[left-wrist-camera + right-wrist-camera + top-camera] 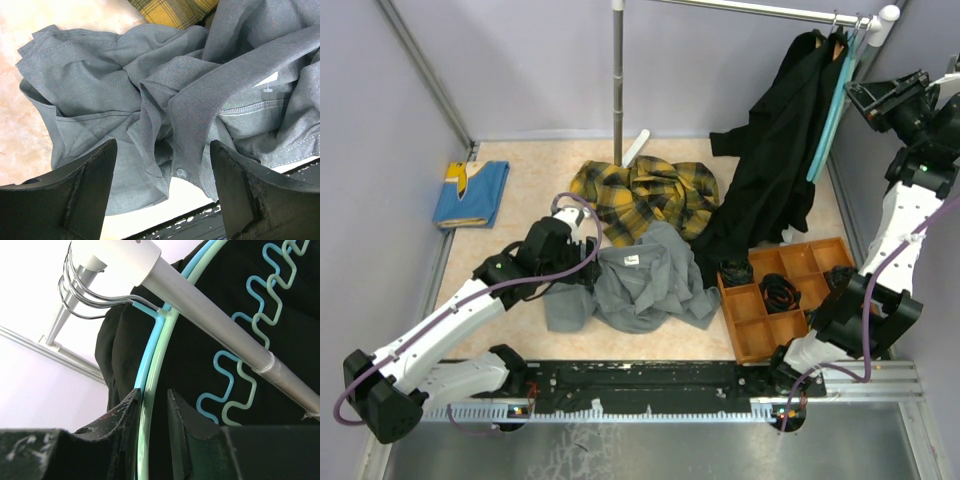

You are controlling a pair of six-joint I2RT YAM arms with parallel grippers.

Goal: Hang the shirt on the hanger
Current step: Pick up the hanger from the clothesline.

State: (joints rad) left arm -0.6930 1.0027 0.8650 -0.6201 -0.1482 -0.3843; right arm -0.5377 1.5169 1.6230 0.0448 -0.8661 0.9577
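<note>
Hanger (155,370) between fingers (125,420) of right hand (153,392), clear only from wrist view

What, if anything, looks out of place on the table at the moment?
The black garment hangs askew from the rail, its lower part trailing onto the table by the orange tray. The grey shirt and yellow plaid shirt lie crumpled in heaps.
</note>
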